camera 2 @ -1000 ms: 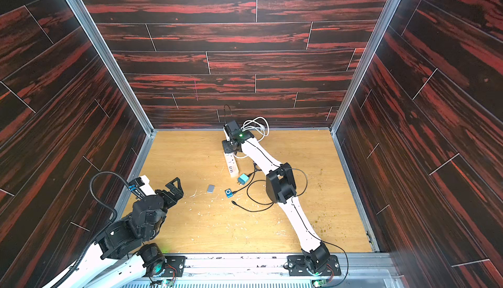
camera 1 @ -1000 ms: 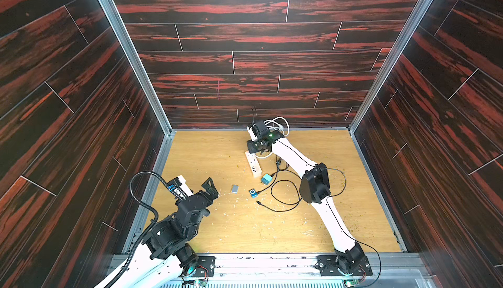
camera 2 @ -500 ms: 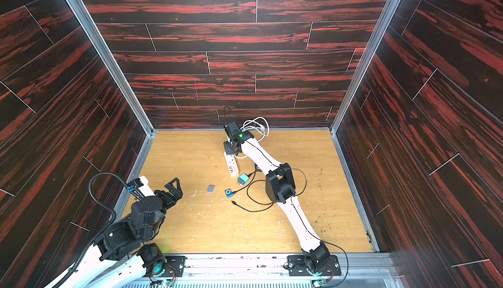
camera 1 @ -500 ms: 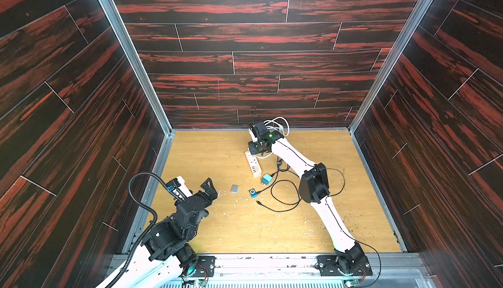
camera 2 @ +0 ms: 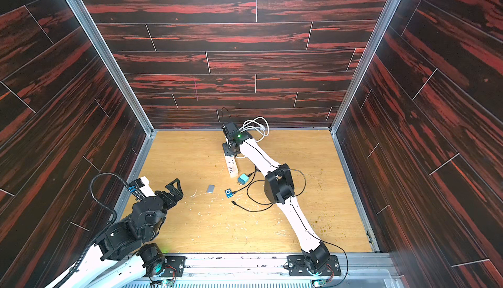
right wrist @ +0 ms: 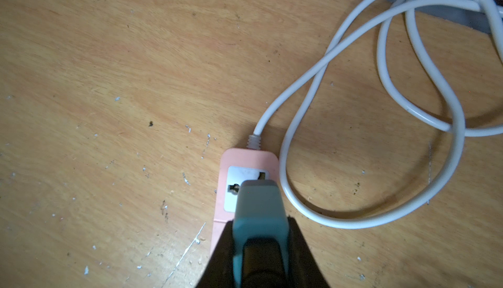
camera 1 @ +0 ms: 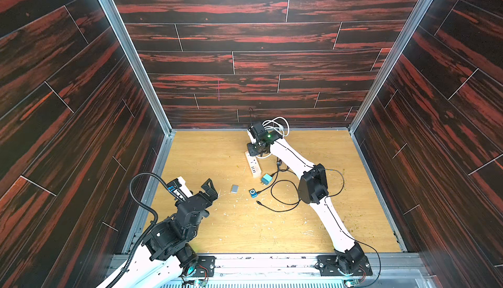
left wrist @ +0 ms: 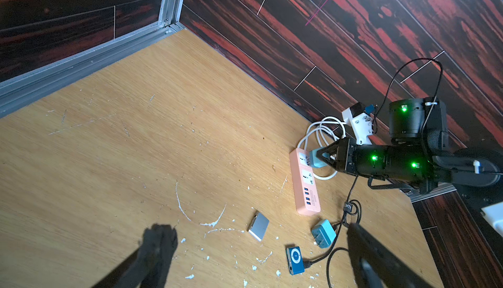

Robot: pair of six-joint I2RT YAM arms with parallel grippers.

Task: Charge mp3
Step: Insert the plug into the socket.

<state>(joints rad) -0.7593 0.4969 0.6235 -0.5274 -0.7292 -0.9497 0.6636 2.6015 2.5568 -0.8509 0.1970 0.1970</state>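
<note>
The blue mp3 (camera 1: 253, 193) (camera 2: 229, 193) (left wrist: 294, 259) lies flat on the wooden floor with a black cable (camera 1: 283, 191) plugged into it. A teal adapter (camera 1: 266, 178) (left wrist: 324, 233) lies beside it. My right gripper (camera 1: 254, 150) (camera 2: 230, 149) (right wrist: 260, 224) is shut on a second teal adapter (right wrist: 258, 207) (left wrist: 315, 158). It holds that adapter at the far socket of the pink power strip (camera 1: 253, 164) (left wrist: 306, 183) (right wrist: 221, 191); prongs still show between them. My left gripper (camera 1: 210, 188) (camera 2: 174, 188) (left wrist: 257, 235) hangs open and empty, left of the mp3.
A small silver device (camera 1: 234, 188) (left wrist: 258, 226) lies between my left gripper and the mp3. The strip's white cord (camera 1: 275, 124) (right wrist: 381, 213) coils by the back wall. Black cable loops lie under my right arm, with a loose end (camera 1: 258, 203). Dark walls enclose three sides.
</note>
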